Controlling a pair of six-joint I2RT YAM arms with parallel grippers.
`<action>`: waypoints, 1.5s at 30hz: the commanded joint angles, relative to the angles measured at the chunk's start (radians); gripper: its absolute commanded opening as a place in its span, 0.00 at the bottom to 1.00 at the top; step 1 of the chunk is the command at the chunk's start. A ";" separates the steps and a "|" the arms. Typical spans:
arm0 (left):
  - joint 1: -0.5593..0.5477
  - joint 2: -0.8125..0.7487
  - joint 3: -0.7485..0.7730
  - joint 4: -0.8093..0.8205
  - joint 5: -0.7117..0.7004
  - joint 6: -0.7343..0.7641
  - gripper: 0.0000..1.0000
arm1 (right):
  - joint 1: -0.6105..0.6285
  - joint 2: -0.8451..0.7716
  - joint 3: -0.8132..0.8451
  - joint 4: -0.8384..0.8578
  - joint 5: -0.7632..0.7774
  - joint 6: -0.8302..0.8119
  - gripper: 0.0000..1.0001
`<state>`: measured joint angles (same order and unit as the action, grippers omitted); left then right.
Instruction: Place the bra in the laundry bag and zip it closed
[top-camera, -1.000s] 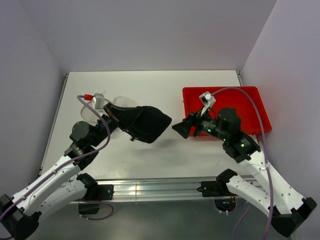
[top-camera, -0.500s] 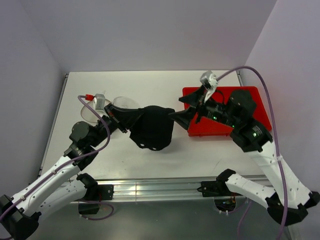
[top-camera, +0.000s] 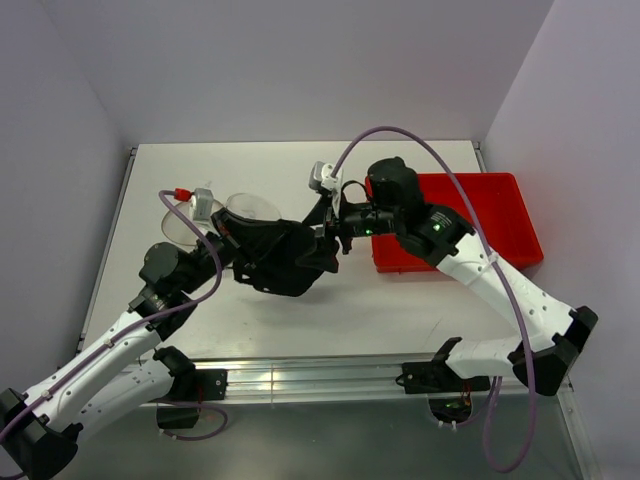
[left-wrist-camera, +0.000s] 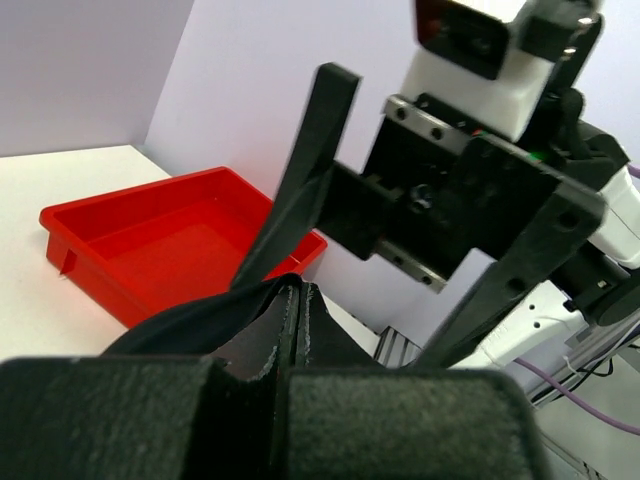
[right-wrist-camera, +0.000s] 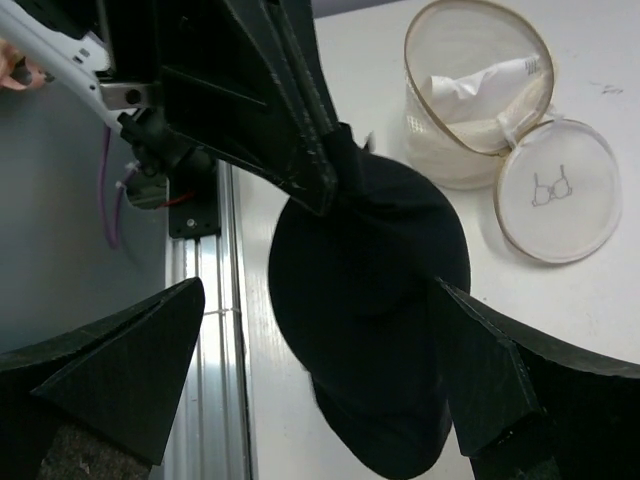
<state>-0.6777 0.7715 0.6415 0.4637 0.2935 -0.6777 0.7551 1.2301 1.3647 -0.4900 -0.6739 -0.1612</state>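
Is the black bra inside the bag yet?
No, the bra hangs from the left gripper, outside the open laundry bag.

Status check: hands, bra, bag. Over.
Left hand shut on bra. Right hand open, straddling bra. Bag unzipped, lid flat beside it, bra not in yet. No obstruction seen.

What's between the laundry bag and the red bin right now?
In the top view, the black bra hangs there, gripped by the left gripper, with the open right gripper right at its far side.
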 joint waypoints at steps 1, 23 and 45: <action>0.000 -0.003 0.030 0.052 0.036 -0.013 0.00 | 0.004 0.037 -0.009 0.048 -0.042 -0.038 1.00; 0.000 0.000 0.089 0.047 0.216 -0.005 0.00 | -0.036 0.034 0.033 -0.051 -0.105 -0.155 1.00; 0.053 0.058 0.263 -0.256 -0.172 0.084 0.71 | -0.022 -0.040 -0.174 0.317 -0.125 0.158 0.00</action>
<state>-0.6708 0.7856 0.7803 0.2821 0.3408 -0.6247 0.7582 1.2263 1.1965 -0.2871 -0.8608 -0.0921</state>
